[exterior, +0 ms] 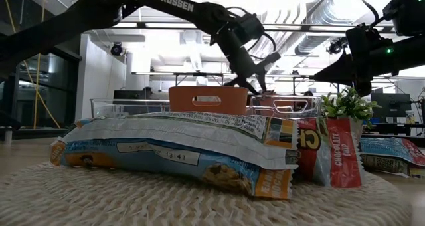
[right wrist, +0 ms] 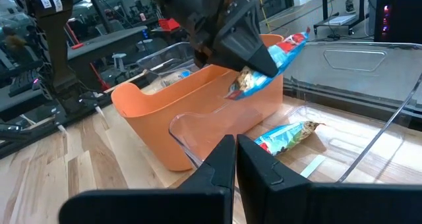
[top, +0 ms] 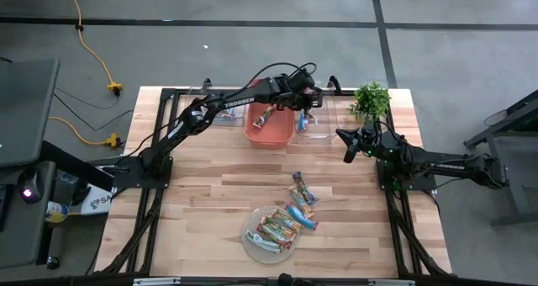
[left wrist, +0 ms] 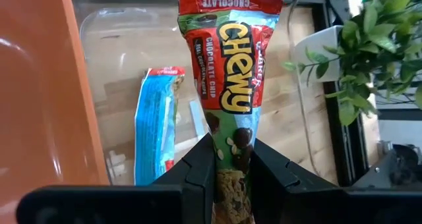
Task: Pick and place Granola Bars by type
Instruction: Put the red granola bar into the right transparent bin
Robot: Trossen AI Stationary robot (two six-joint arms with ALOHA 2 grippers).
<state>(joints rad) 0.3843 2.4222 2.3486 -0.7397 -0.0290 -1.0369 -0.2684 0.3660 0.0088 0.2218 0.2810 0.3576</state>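
Note:
My left gripper [top: 304, 101] hangs over the clear bin [top: 324, 135] at the table's far side, shut on a red-and-blue Chewy granola bar [left wrist: 231, 66]. Another red-and-blue bar [left wrist: 155, 128] lies flat on that bin's floor. The orange bin [top: 282, 136] beside it holds a bar [top: 265, 116]. Several more bars lie on the round rope mat [top: 252, 244] near the front edge, and two [top: 303, 189] lie on the wood just beyond it. My right gripper [right wrist: 235, 159] waits shut at the table's right, touching nothing. My left gripper pinches the Chewy bar between its two fingers near its middle, on its two long edges, where the wrapper is squeezed narrow. The fingers slant down from above, across the bar. The bar sticks out on both sides of the fingers, lifted clear over the clear bin.
A small potted plant [top: 371, 101] stands at the far right, next to the clear bin. A second clear bin [top: 220, 118] stands to the left of the orange one. Bare wood lies between the bins and the mat.

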